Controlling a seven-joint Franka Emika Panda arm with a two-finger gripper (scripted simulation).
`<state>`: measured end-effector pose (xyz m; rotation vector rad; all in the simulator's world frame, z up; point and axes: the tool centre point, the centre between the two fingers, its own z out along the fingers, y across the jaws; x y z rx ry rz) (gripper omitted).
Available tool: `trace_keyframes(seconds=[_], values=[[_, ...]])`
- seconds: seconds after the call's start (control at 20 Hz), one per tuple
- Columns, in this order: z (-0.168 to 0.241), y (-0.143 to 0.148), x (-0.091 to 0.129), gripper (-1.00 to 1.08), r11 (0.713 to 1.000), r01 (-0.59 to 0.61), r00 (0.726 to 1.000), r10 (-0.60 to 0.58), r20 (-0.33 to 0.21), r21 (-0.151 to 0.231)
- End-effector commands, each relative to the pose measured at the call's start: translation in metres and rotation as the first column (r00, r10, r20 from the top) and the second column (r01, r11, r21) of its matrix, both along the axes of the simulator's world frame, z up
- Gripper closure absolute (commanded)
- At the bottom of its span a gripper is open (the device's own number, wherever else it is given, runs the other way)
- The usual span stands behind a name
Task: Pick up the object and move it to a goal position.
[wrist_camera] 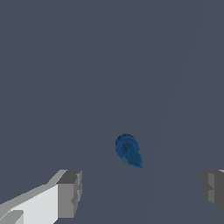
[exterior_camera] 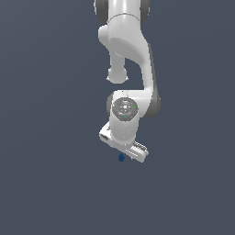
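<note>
In the exterior view we count one white arm (exterior_camera: 128,55), one gripper (exterior_camera: 130,153) and one object (exterior_camera: 121,158) — a tiny dark blue lump just beside the gripper's lower edge. In the wrist view we see two grey fingers (wrist_camera: 70,194) spread wide (nothing held) — the one object (wrist_camera: 128,151) lies apart from both.
</note>
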<state>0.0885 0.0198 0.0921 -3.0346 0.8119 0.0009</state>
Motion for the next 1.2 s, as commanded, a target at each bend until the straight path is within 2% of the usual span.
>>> trace_keyframes(seconds=[0.0,0.45,0.75,0.8,1.15], values=[[-0.003,0.000,0.000,-0.92,1.000,0.000,1.000,0.000,0.000,0.000],[-0.046,0.000,-0.001,-0.92,1.000,0.004,1.000,-0.004,0.000,0.000],[-0.050,0.000,0.001,-0.92,1.000,0.004,1.000,-0.004,0.000,0.000],[-0.050,0.000,0.001,1.08,1.000,0.004,1.000,-0.004,0.000,0.000],[-0.050,0.000,0.001,1.08,1.000,0.004,1.000,-0.004,0.000,0.000]])
